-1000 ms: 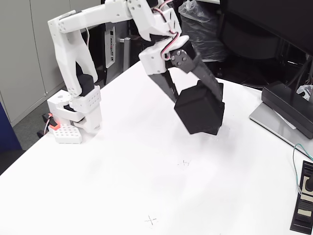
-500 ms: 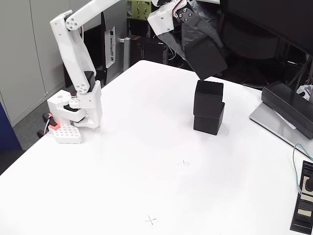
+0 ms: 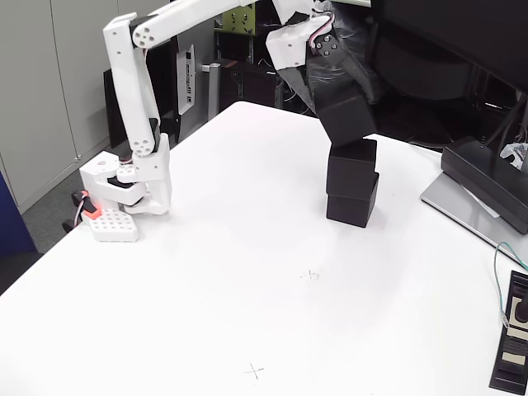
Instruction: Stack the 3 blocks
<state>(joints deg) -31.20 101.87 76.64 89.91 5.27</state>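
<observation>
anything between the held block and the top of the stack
Nothing visible. The gripper holds the third block tilted, its lower corner right at the top face of the two-block stack. The table around the stack is bare.

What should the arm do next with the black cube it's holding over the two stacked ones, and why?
Probably level the held cube and ease it straight down. The pincer grips it tilted, its lower corner right at the top cube of the two stacked on the table. That top cube already sits slightly offset on the bottom cube, so letting go now could tip the stack.
</observation>
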